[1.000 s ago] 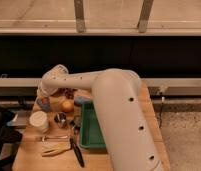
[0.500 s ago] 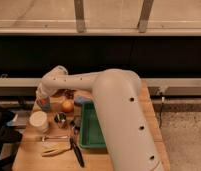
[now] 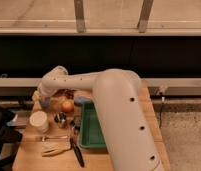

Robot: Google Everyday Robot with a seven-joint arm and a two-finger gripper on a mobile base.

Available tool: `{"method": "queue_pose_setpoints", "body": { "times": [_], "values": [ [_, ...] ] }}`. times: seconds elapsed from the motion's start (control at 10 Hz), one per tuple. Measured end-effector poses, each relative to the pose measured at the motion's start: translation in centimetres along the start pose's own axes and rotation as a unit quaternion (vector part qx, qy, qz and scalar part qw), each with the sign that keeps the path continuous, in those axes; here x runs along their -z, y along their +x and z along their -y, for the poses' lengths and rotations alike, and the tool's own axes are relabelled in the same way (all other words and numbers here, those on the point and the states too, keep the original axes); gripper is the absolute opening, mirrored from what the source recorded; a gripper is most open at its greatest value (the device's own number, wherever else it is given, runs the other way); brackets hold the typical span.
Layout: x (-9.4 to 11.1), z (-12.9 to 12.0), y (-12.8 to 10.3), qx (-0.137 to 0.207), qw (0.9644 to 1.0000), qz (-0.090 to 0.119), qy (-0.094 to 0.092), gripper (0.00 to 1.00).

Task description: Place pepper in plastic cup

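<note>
Hovering unchanged since the earlier views, the jaws [image 3: 45, 101] sit at the back-left of the wooden surface [image 3: 29, 150], the white arm [image 3: 119, 115] in the same reach and a yellow lump now showing just left of the jaws.

Whether the jaws are apart or together cannot be told, and the pepper cannot be made out at them or elsewhere. A light-blue shape right at the jaws, just below them, looks like the plastic cup [image 3: 45, 104], small and partly hidden by the arm's end. Just right of the jaws lies the round orange fruit [image 3: 68, 106]; nearer the camera stand the white container [image 3: 39, 121] and the small metal cup [image 3: 60, 119]; the green tray [image 3: 90, 131] sits well to their right.
</note>
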Motion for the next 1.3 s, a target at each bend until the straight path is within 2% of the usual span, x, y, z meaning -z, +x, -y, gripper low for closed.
{"method": "queue_pose_setpoints", "body": {
  "times": [1.1,1.2,1.3],
  "values": [
    [0.02,0.02,0.03,0.0,1.0,-0.001,0.0,0.61],
    [0.07,0.04,0.12,0.002,1.0,-0.004,0.001,0.61],
    [0.5,0.07,-0.01,0.009,0.9996,-0.02,0.017,0.61]
  ]
}}
